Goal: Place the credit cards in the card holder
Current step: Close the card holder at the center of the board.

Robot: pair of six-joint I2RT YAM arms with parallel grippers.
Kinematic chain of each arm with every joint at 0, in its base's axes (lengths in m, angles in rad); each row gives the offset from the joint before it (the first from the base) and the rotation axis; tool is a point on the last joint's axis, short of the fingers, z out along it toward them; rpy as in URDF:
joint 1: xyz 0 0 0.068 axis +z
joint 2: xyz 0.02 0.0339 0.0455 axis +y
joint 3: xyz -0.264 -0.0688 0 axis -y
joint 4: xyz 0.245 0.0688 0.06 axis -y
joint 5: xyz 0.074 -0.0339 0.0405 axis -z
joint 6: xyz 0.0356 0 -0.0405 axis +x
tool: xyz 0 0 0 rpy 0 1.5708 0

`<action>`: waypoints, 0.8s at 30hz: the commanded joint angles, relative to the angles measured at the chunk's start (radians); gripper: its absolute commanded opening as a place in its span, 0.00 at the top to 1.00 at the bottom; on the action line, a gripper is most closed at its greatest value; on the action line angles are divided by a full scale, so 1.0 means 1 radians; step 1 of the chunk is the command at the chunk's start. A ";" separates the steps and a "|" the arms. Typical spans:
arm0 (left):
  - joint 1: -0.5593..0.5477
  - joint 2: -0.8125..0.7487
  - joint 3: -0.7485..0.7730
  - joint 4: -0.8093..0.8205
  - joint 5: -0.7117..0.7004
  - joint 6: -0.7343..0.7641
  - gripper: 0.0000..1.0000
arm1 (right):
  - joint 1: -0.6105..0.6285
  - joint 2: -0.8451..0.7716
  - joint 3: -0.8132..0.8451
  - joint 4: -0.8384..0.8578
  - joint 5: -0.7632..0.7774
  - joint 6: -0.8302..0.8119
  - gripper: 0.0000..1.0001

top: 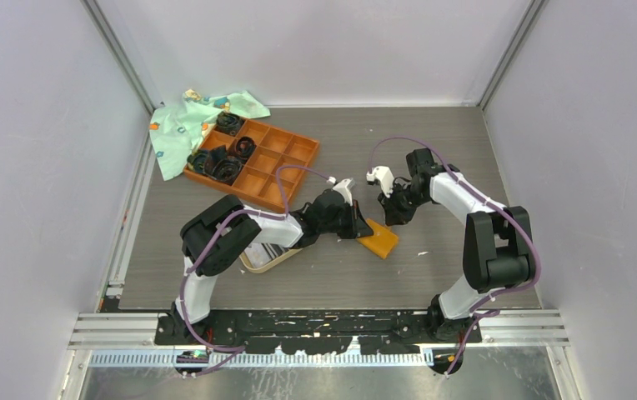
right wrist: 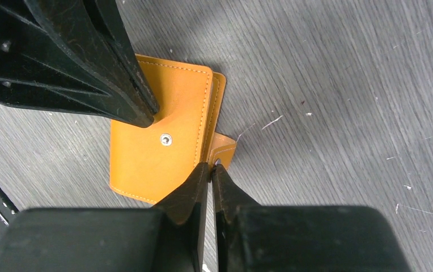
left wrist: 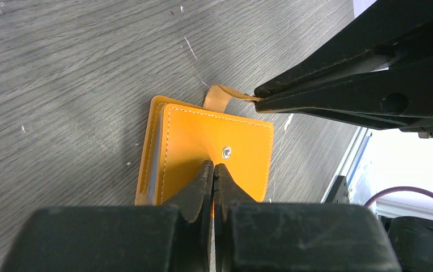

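The orange card holder (top: pixel 379 240) lies folded shut on the grey table, its snap stud (left wrist: pixel 226 152) facing up. My left gripper (left wrist: pixel 213 168) is shut, its tips pressing down on the cover just below the stud. My right gripper (right wrist: pixel 209 168) is shut on the holder's orange strap tab (right wrist: pixel 226 148), which curls up from the far edge. The right gripper also shows in the left wrist view (left wrist: pixel 258 96), pinching the tab (left wrist: pixel 220 92). A thin grey layer (left wrist: pixel 156 150) shows between the covers. I cannot make out any loose credit cards.
An orange-brown compartment tray (top: pixel 298 154) with black items stands at the back left, beside a patterned green cloth (top: pixel 183 125). An oval tan-rimmed dish (top: pixel 263 268) lies under my left arm, mostly hidden. Walls close in on three sides.
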 commanded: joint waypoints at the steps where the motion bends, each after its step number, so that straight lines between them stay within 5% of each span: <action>1: 0.004 -0.004 0.024 -0.014 0.003 0.023 1.00 | 0.007 -0.022 0.047 -0.012 -0.022 0.005 0.86; 13: 0.005 -0.004 0.024 -0.014 0.005 0.018 1.00 | 0.007 -0.025 0.053 -0.038 -0.031 -0.012 0.99; 24: 0.004 0.005 0.016 0.043 0.040 -0.040 1.00 | 0.059 -0.126 -0.059 0.049 -0.032 -0.094 0.99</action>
